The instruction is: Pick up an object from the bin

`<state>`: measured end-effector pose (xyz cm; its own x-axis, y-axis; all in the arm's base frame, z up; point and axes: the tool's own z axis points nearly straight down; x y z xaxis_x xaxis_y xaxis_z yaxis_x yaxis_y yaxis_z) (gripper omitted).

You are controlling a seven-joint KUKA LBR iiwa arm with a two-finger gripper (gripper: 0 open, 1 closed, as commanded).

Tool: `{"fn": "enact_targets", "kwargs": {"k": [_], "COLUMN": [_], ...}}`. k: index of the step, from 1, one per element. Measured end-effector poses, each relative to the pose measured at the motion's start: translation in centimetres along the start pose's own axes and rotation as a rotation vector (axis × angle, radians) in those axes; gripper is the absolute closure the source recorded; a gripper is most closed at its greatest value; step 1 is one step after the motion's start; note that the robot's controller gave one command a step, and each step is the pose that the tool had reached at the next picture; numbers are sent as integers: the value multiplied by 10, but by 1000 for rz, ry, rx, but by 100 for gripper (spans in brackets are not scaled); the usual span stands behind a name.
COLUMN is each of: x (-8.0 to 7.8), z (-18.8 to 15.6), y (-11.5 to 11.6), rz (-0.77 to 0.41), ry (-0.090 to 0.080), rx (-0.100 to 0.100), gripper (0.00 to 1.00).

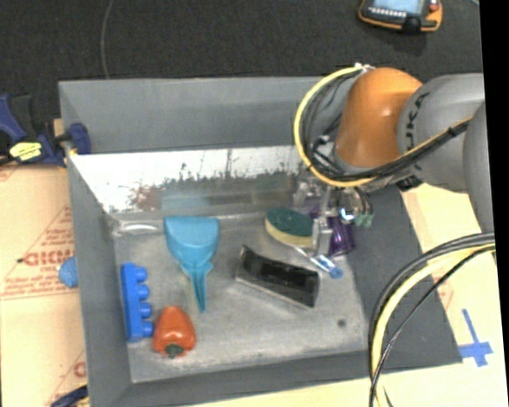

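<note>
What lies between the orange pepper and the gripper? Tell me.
A black rectangular object lies between the orange pepper and the gripper, as the camera view shows.

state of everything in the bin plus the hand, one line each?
hand: down at the right side of the bin, by the back wall.
purple piece: right under the hand; held or not, unclear.
green-and-yellow sponge: flat, just left of the hand.
black tray: flat, askew, mid-bin.
light blue funnel: lying down, spout toward the near wall.
blue block: flat, along the left wall.
orange pepper: lying loose beside the blue block.
</note>
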<state>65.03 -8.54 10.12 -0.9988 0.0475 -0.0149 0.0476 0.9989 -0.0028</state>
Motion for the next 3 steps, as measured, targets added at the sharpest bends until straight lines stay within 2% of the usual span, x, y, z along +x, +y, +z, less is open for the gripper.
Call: {"fn": "enact_targets", "kwargs": {"k": [1, 2, 3], "x": [5, 8, 9], "z": [31, 31, 31], "y": [2, 12, 14], "rz": [522, 410, 385], "ry": [0, 3, 4], "rx": [4, 2, 2], "gripper": [0, 100, 100]}}
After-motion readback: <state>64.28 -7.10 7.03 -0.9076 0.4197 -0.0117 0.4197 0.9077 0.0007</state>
